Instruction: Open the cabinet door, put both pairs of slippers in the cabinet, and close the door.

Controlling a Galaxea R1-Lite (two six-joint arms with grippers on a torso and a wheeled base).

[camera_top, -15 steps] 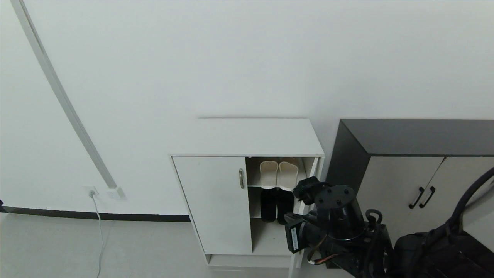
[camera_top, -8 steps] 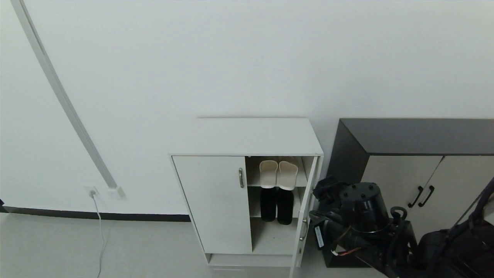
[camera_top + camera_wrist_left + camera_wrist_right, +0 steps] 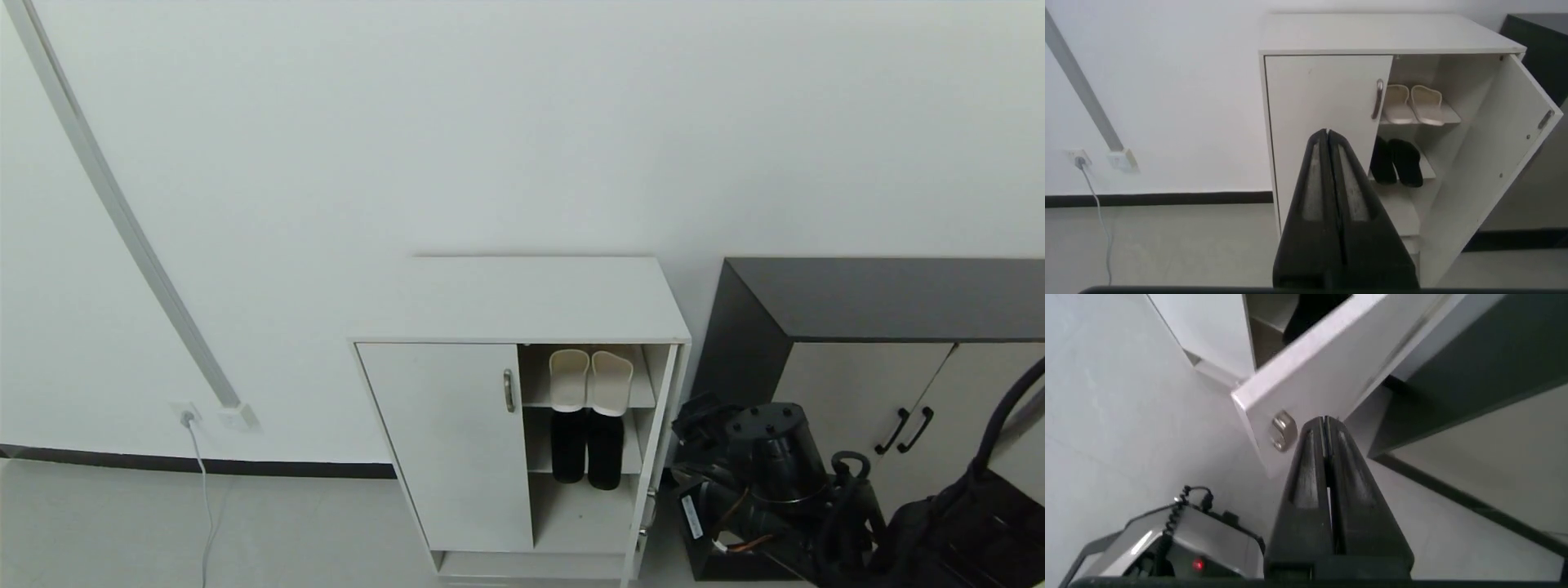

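Observation:
The white cabinet (image 3: 531, 298) stands against the wall with its left door (image 3: 445, 441) shut and its right door (image 3: 657, 457) swung out, edge-on to me. Beige slippers (image 3: 589, 380) lie on the top shelf, black slippers (image 3: 586, 447) on the shelf below. My right gripper (image 3: 1327, 423) is shut and empty, low beside the open door (image 3: 1323, 367), near its metal handle (image 3: 1282, 431). My left gripper (image 3: 1328, 135) is shut and empty, held back from the cabinet and facing the shut door (image 3: 1323, 106); the beige slippers (image 3: 1417, 102) and black slippers (image 3: 1398, 161) show past it.
A dark cabinet (image 3: 882, 294) with two grey doors stands close on the right of the open door. A wall socket with a hanging cable (image 3: 189, 416) is at the left. Bare floor (image 3: 122, 523) lies left of the white cabinet.
My right arm has swung from in front of the cabinet opening to the right, outside the open door. The head camera has shifted slightly. The slippers have stayed put.

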